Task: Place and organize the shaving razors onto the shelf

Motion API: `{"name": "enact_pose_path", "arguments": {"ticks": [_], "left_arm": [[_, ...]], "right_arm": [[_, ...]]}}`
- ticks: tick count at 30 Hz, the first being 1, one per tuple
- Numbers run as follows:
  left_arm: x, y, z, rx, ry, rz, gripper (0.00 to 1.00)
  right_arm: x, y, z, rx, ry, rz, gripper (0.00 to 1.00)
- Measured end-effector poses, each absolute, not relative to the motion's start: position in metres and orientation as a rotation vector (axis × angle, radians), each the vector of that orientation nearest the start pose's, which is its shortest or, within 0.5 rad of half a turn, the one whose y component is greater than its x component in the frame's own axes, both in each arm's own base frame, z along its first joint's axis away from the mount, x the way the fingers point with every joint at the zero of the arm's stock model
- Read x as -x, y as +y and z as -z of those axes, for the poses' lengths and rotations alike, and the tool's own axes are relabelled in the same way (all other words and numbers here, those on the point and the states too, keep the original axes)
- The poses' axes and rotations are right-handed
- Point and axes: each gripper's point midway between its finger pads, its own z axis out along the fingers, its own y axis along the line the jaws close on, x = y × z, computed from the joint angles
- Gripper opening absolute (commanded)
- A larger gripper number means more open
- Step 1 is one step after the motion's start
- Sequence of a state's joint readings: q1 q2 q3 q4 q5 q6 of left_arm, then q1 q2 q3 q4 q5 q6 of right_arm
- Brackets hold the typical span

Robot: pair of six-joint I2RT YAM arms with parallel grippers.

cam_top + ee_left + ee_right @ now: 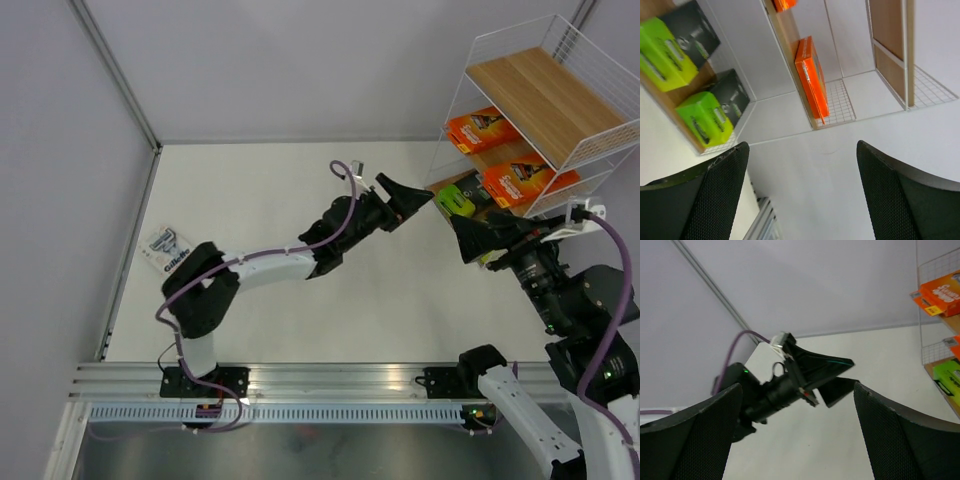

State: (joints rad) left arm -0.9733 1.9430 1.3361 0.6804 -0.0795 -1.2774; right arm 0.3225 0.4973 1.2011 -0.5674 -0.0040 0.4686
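Left wrist: mesh-textured fingers point(705, 200), flat orange pack point(811, 80).

The left arm point(270, 265) reached from its base far forward and to the right, raised well above the table and bent at the elbow, with a purple cable point(345, 215) looped along it. The left gripper point(410, 200) pointed right with its jaws spread wide; in the left wrist view its black fingers point(710, 200) stood well apart. The right arm point(580, 310) rose from its base and bent toward the left. The right gripper point(462, 238) faced the left one, near it but not touching, and its own fingers point(900, 435) were likewise spread wide.
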Motion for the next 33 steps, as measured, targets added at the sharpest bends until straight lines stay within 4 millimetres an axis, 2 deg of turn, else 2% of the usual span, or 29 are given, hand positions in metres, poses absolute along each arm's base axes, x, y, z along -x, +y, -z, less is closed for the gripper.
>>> {"name": "enact_pose_path", "arguments": {"ticks": [3,7,9,12,16,18,20,22,23,28,30,33], "left_arm": [[-0.31,-0.461,-0.291,0.329,1.737,1.615,0.92],[-0.309,-0.374,-0.285,0.399,1.794,1.415,0.93],[-0.311,-0.326,-0.272,0.48,1.834,1.267,0.96],[-0.31,-0.241,-0.249,0.653,1.858,1.019,0.98],[-0.294,-0.126,-0.225,0.888,1.789,0.736,0.98],[-0.283,-0.083,-0.218,0.981,1.736,0.633,0.99],[-0.274,-0.053,-0.213,1.044,1.709,0.553,0.99],[-0.271,-0.035,-0.206,1.083,1.709,0.489,0.99],[-0.27,-0.023,-0.196,1.117,1.729,0.431,0.99],[-0.265,0.012,-0.144,1.256,1.844,0.259,0.99],[-0.26,0.022,-0.129,1.305,1.878,0.212,0.99],[-0.257,0.041,-0.119,1.375,1.876,0.171,0.98]], "right_arm": [[-0.188,0.094,-0.424,-0.069,1.515,-0.69,0.98],[-0.213,0.115,-0.389,-0.032,1.614,-0.729,0.98],[-0.223,0.125,-0.38,-0.008,1.644,-0.761,0.98],[-0.242,0.143,-0.362,0.023,1.69,-0.815,0.98],[-0.259,0.158,-0.328,0.031,1.762,-0.865,0.98],[-0.263,0.162,-0.317,0.03,1.781,-0.877,0.98],[-0.267,0.165,-0.311,0.031,1.791,-0.889,0.98],[-0.271,0.168,-0.31,0.036,1.787,-0.9,0.98],[-0.273,0.17,-0.309,0.039,1.785,-0.905,0.98],[-0.282,0.176,-0.298,0.052,1.81,-0.918,0.98],[-0.285,0.179,-0.291,0.056,1.831,-0.923,0.98],[-0.29,0.181,-0.282,0.061,1.86,-0.92,0.98]]}}
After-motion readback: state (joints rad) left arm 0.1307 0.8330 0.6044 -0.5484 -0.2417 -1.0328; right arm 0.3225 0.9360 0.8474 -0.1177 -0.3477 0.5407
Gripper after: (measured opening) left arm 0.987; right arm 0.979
